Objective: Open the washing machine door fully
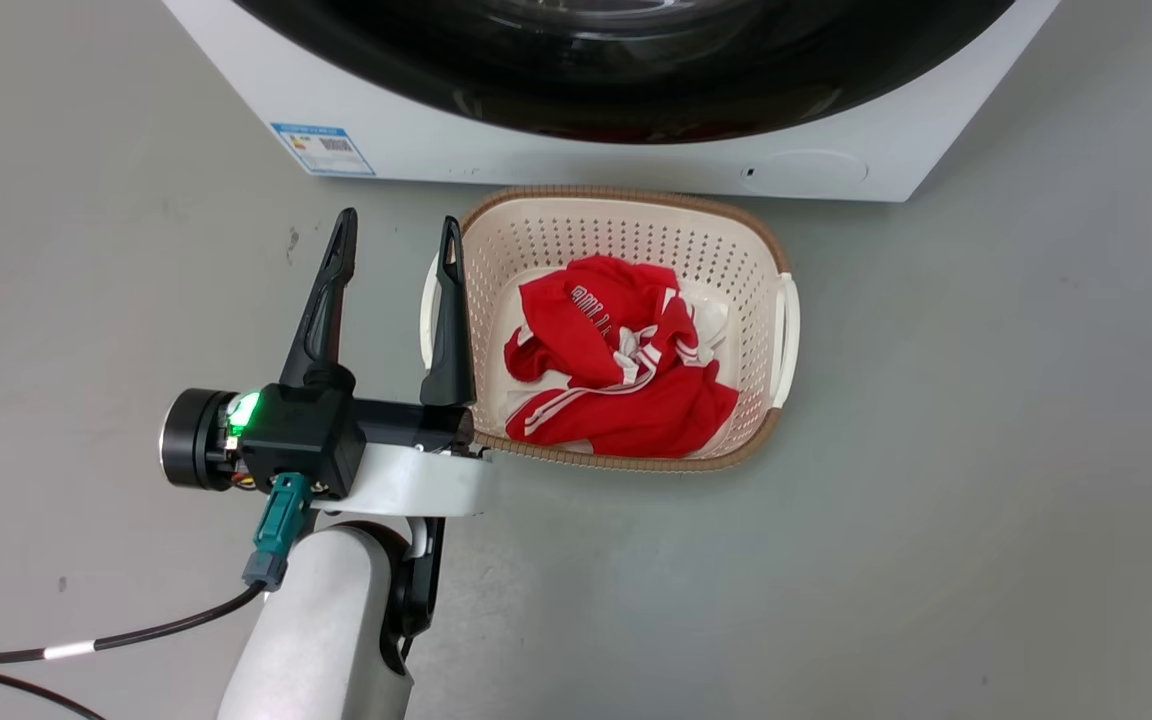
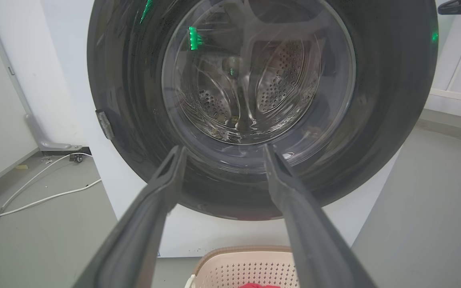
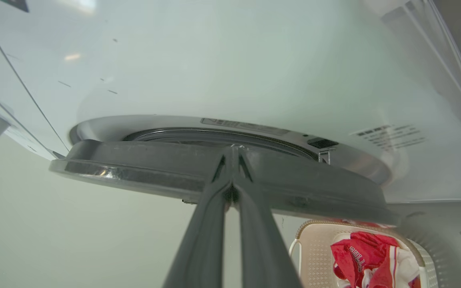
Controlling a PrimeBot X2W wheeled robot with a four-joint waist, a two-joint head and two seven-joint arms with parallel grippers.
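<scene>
The washing machine stands white at the top of the head view, its glossy black washing machine door cut off by the frame edge. My left gripper is open and holds nothing, low in front of the machine beside the basket. In the left wrist view its fingers point at the door from a distance, the steel drum visible through the glass. In the right wrist view my right gripper is shut, its tips against the door rim, which stands slightly off the machine front.
A cream perforated basket with a red and white garment sits on the grey floor just in front of the machine, right of my left gripper. White cables lie on the floor to the machine's left.
</scene>
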